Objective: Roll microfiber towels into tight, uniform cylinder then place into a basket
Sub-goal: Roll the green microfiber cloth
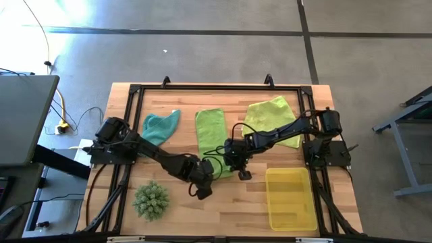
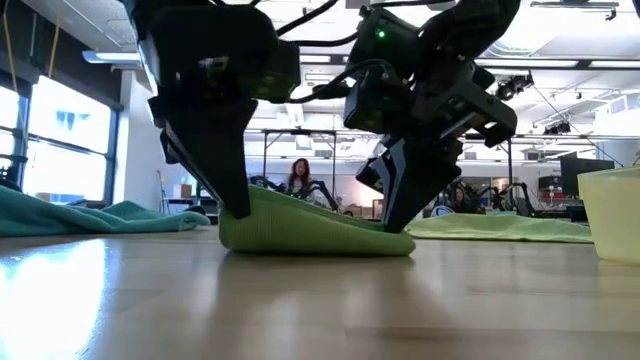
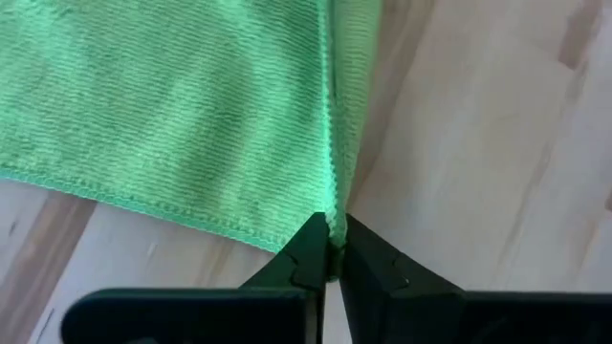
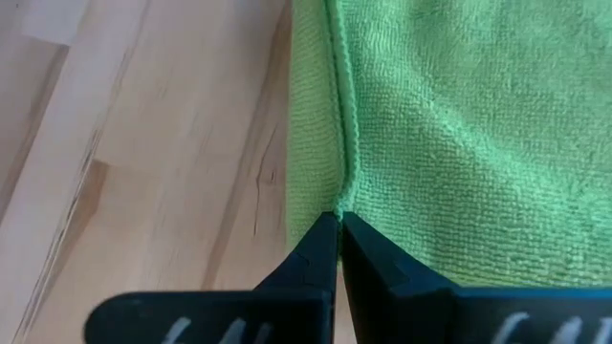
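Two arms met at table centre in the high view, both on your bright green towel point(image 1: 210, 129). Largest first: the wooden table point(image 1: 223, 209), bare at 6 o'clock. The yellow basket point(image 1: 291, 197) sat at about 4 o'clock, nothing visible inside, well apart from the grippers. The pale yellow-green towel point(image 1: 270, 116) lay spread at 1 o'clock, partly under the right arm. The bright green towel lay flat from centre toward 12. The teal towel point(image 1: 160, 125) lay crumpled at 10 o'clock. The spiky green ball point(image 1: 150, 200) sat at 7 o'clock.

Your left gripper point(image 3: 331, 250) was clamped shut on the bright green towel's near edge, at its corner. Your right gripper point(image 4: 338, 225) was likewise pinched on that edge, at the other corner. In the low view the near edge was lifted slightly off the wood between both grippers.
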{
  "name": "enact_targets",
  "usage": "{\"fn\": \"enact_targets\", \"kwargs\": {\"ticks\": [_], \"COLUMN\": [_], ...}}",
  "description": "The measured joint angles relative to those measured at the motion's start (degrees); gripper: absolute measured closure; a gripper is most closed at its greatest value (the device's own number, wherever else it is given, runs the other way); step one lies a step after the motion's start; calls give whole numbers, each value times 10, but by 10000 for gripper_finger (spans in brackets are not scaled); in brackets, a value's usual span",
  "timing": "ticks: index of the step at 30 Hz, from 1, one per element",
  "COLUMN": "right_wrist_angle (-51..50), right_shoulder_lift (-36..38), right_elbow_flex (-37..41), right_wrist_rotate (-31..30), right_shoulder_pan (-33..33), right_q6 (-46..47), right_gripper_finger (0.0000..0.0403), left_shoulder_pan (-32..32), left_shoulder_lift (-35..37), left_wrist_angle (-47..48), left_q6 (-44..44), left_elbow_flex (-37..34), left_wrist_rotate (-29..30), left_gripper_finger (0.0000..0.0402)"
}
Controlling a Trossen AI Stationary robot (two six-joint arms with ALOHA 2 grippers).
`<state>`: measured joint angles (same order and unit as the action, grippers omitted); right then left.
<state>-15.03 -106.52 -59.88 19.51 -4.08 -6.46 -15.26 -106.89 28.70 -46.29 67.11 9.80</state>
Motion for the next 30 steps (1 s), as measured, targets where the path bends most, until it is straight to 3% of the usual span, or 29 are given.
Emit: {"fn": "enact_targets", "kwargs": {"ticks": [5,16,25,30], "right_wrist_angle": [-2,-2,-5,-69], "right_shoulder_lift": [0,0,0,0], "right_elbow_flex": [0,0,0,-21], "right_wrist_rotate": [0,-27,-28,-26], "right_shoulder_pan": [0,1,3,9], "right_q6": [0,-13,-16,-25], "right_gripper_finger": [403,399,324,301], "left_shoulder_pan": [20,45,45,45], "left_shoulder_lift": [0,-7,-22,-24], "left_wrist_angle": [0,36,36,37], "left_q6": [-44,-24,0,0], "left_elbow_flex": [0,0,0,0], "left_wrist_rotate": [-23,-15,-14,-2], "left_gripper_finger": [389,389,372,361]}}
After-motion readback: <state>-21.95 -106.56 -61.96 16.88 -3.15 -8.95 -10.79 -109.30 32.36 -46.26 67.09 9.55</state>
